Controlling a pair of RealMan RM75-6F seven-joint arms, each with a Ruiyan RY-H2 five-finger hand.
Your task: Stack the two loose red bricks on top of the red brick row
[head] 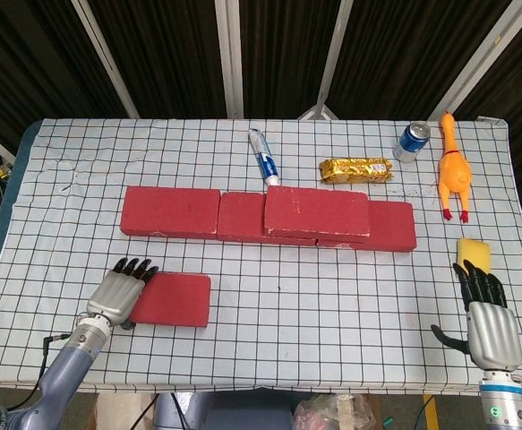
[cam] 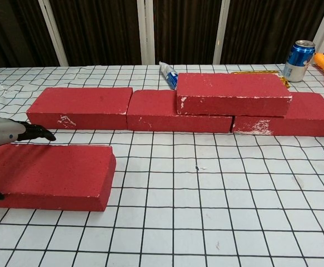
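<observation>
Dark slatted wall behind, and a checked cloth over the bench [head: 269,358], so that's my workspace. Biggest thing on it is the brick row [head: 171,212], three bricks laid end to end as far as I can count from the head view. One brick is already stacked [head: 317,212] on top, sitting over the seam toward the right end. So I'd call it about half done: one up, one to go.

Last loose brick [head: 173,299] lies flat near the front left, well apart from the row. My left hand [head: 122,288] is at its left end, fingers stretched out over the top edge. In the chest view the thumb looks to be low against the side, but I can't tell if I've actually got a grip yet. Right hand [head: 484,309] is parked at the front right, fingers straight and apart, holding nothing.

Clutter count, none of it mine to move: one rubber chicken [head: 453,167], one gold packet [head: 356,168], one tube [head: 262,158], one can [head: 412,141], one yellow sponge [head: 474,251].
</observation>
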